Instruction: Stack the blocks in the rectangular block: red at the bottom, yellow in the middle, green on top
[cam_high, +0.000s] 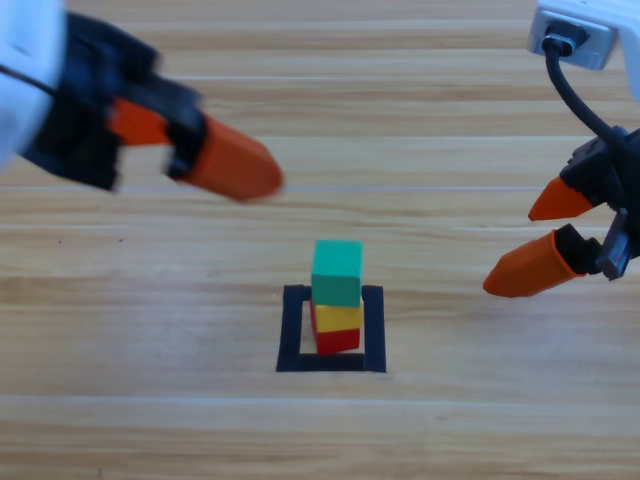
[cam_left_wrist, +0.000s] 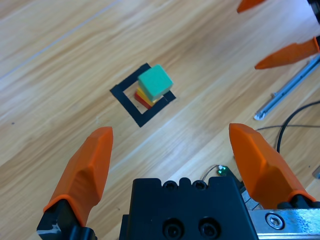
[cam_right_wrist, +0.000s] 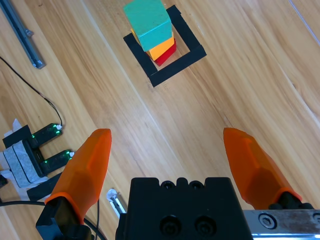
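Teal-green matte cube (cam_high: 337, 272) tops yellow (cam_high: 339, 318) and red (cam_high: 338, 342) cubes, slightly skewed; both claws spread, clear; a nudge could topple it

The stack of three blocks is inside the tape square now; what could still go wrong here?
The green cube sits slightly off-line on the yellow cube, so a knock might topple it. The left gripper and right gripper, both open, hang near; a careless swing could hit the stack.
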